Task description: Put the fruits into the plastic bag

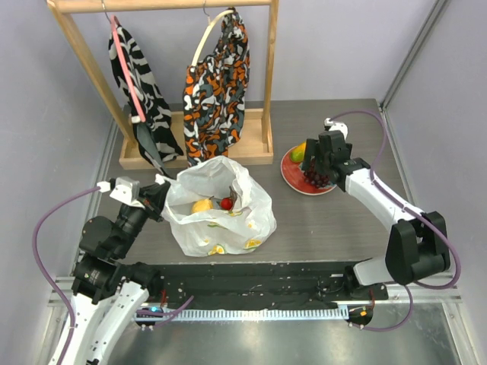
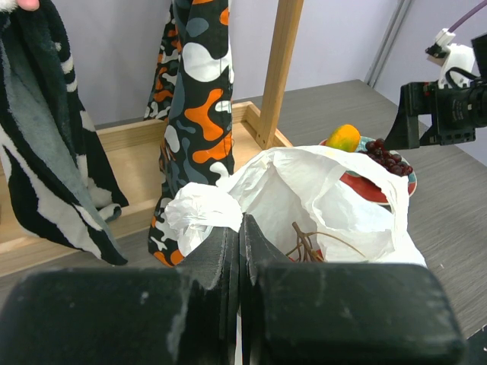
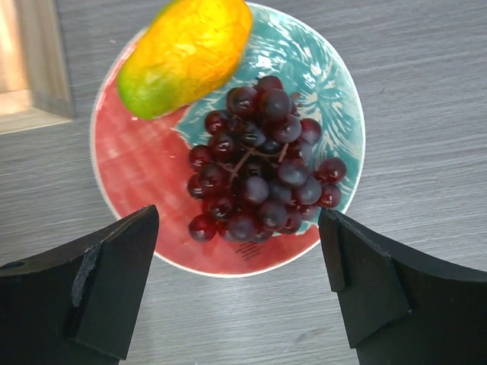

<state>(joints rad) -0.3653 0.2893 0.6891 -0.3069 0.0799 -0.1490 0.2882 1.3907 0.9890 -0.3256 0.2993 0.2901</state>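
So, about halfway: lemon [image 1: 202, 205] and berries [image 1: 227, 203] are lying inside the bag [image 1: 221, 228], whose rim the closed left tool [image 2: 240, 228] is pinching. Right of the bag, mango [image 3: 186, 55] and grapes [image 3: 259, 171] are waiting on the plate [image 3: 144, 163], the right tool [image 3: 237, 228] hanging wide open above the grapes.

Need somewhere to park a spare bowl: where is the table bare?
Bare: the strip between bag and plate, the table in front of the plate, and the corner behind the plate. Crowded: the rack and cloths at back left, the left claw at the bag.
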